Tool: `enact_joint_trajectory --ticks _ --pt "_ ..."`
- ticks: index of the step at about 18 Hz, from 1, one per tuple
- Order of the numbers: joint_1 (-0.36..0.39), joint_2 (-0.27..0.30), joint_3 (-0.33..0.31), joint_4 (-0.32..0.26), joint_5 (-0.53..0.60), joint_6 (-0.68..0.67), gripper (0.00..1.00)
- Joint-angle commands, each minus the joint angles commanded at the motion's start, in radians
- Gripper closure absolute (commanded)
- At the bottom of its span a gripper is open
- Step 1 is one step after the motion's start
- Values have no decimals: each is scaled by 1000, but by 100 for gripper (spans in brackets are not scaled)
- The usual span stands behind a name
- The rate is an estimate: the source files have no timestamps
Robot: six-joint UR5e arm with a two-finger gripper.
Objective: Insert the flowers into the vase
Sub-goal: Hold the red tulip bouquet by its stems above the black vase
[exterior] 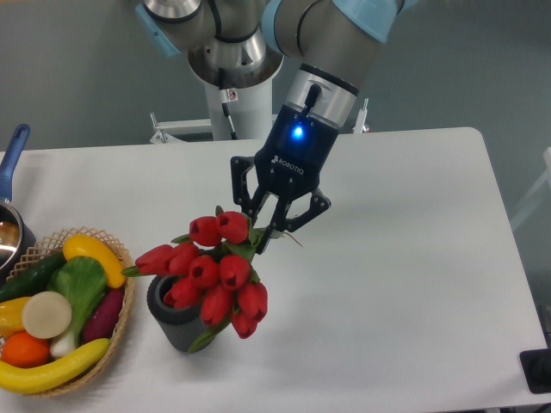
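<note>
Fruit and veg come first, down at the front left corner of the surface (405,258): a woven basket (120,323) with a banana (52,370), an orange, a cucumber and some other bits piled in, and the blue-handled pot (10,194) poking in from the left edge behind it. Just right of the basket, close to the front edge, sits the vase (172,320), dark and ribbed, upright as far as I can tell. The flowers (215,271) are pretty much on top of it, red heads bunched over the mouth and spilling down the right side so they hide most of the rim. One green leaf sticks out low near the base, so I honestly can't tell if the stems are down inside or just resting across the opening. Right behind the bunch is the tool (274,225), fingers angled down and pinched around the stems where the topmost blooms are, so it looks clenched on the flowers, not let go. My read: we're at the insertion step, late in the task. Next move probably needs the stems lined up straight over the mouth and eased down without tipping that little vase, then let go. Rest of the surface back to the far edge is bare.
</note>
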Motion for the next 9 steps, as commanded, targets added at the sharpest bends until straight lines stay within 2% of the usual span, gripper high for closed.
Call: enact_joint_trajectory --ticks 1,3,9 --pt "-2 2 -3 5 8 2 69" --pt "-3 -1 -9 49 18 -2 69" --pt "-3 -8 -5 54 11 -3 69"
